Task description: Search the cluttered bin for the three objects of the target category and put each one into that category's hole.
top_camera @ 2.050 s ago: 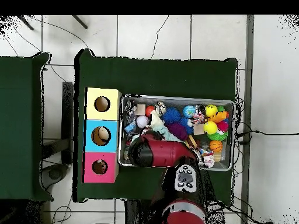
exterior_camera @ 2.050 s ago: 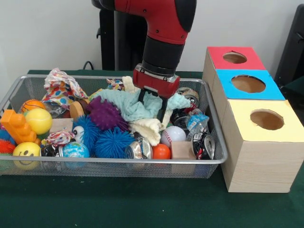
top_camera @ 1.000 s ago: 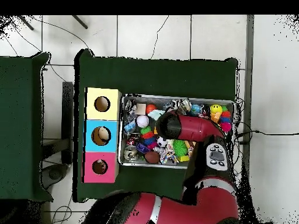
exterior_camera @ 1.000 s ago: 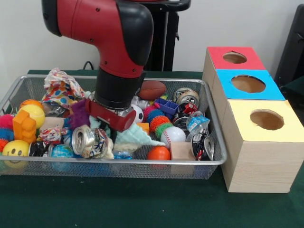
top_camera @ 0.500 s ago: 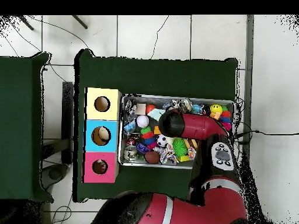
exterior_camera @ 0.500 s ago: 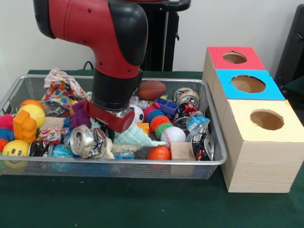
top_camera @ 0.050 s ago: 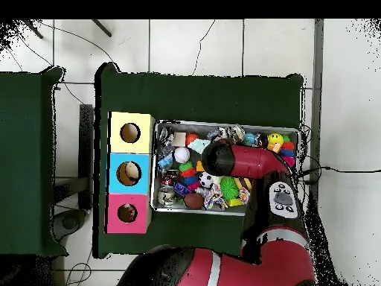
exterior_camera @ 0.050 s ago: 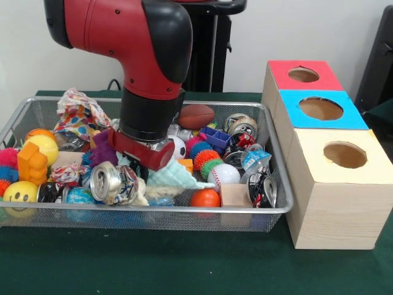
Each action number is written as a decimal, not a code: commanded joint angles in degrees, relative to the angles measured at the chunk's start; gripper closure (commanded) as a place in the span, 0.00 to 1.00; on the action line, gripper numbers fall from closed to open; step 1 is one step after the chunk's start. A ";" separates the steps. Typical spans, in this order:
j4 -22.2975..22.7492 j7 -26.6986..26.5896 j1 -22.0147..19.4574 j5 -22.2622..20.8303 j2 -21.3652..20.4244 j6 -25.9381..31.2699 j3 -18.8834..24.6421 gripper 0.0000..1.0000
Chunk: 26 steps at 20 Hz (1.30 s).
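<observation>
Bright, even indoor light — soft shadows, no glare, sharp focus.

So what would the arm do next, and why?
Probably lift a little. The pincer is buried low among the crushed can and pale cloth in the wire bin, so nothing shows what, if anything, it holds.
</observation>
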 commanded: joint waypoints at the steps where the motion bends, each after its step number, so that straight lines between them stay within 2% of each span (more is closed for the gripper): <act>1: 1.50 5.14 -1.24 -2.87 2.71 -11.44 1.70 1.00; 3: 2.39 5.15 -1.29 -2.95 1.96 -11.41 1.60 1.00; 5: 5.06 4.16 -2.37 -3.19 -0.83 -10.32 2.26 1.00; 11: 19.12 -3.24 -10.45 -2.66 -17.92 -2.71 7.47 1.00; 15: 24.64 -8.24 -16.52 -1.14 -26.24 3.63 11.56 1.00; 17: 26.67 -9.18 -18.55 -1.36 -29.25 4.38 12.63 1.00; 21: 29.79 -8.44 -20.84 -2.45 -32.23 3.58 13.84 1.00; 26: 31.28 -6.73 -22.25 -2.98 -31.96 2.42 15.33 1.00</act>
